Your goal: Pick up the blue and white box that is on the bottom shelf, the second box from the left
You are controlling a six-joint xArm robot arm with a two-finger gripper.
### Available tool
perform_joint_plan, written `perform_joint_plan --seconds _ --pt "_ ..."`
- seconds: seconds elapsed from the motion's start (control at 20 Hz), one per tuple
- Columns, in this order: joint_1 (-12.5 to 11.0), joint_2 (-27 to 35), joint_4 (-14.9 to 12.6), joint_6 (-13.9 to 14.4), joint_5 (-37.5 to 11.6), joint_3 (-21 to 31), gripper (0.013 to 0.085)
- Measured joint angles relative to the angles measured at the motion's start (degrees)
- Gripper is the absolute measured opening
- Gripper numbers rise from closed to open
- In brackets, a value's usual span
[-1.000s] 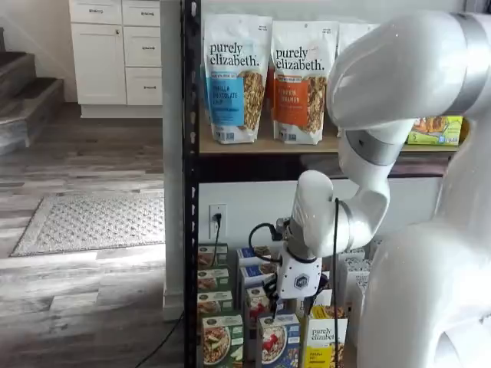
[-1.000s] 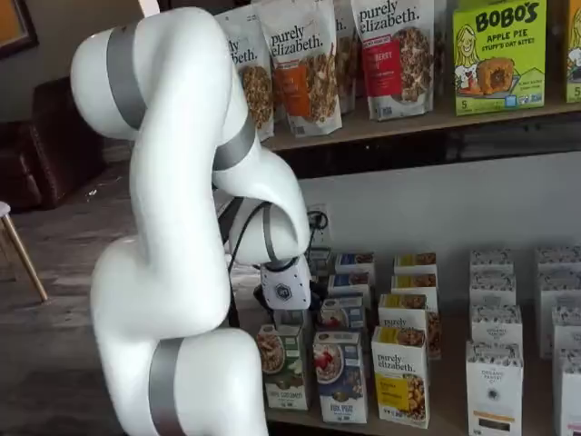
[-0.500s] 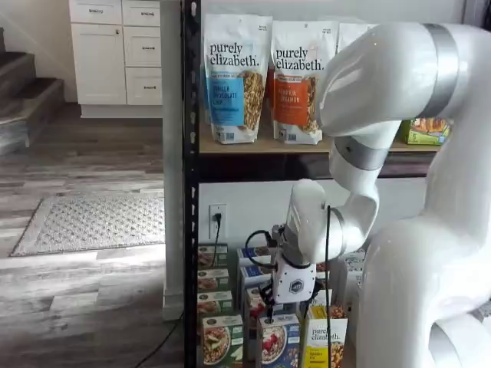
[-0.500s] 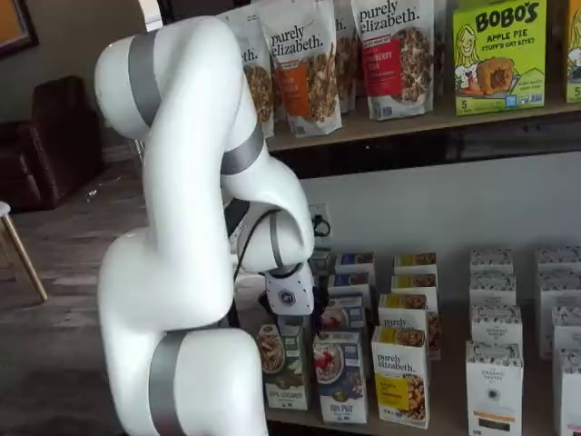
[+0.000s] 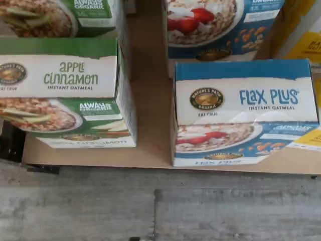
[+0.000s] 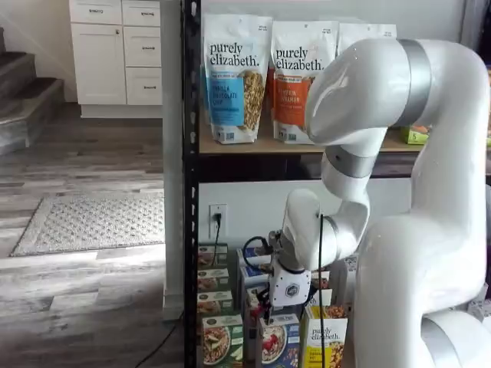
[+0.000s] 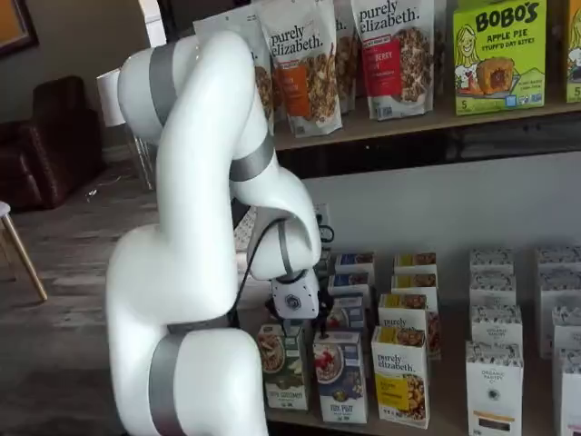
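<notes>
approach step: the tool (image 7: 304,329) hangs just above the blue and white box (image 7: 341,375), right of the green-fronted box (image 7: 283,365). its fingers stand spread; next, lower squarely over the box.

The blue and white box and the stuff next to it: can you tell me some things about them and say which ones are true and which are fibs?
1. The blue and white box says "Flax Plus" on top. True.
2. The box beside it, the green box, says "Apple Cinnamon". True.
3. The pincer is holding the blue and white box in the air. False: the box stands on the bottom shelf, and nothing is holding it.
4. The two boxes are squashed together. False: a strip of bare shelf shows between them.
5. Bags of granola stand on the shelf above. True.
</notes>
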Motion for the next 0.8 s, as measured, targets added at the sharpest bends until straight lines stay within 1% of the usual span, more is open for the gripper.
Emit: perform_joint_plan --seconds 0.2,0.3,0.45,0.55,0.8 --pt "-0.6 2.3 0.1 -0.7 -0.6 -1.9 0.085" --pt "-0.9 3.4 0.9 -1.8 -0.7 -2.8 0.085" --pt "-1.2 5.5 2.7 -3.9 -1.1 -4.7 0.085" --pt "-1.4 6.6 3.2 -4.6 -1.3 -5.8 0.085" --pt "-1.8 9.5 6.7 -8.4 -1.9 -8.2 0.085"
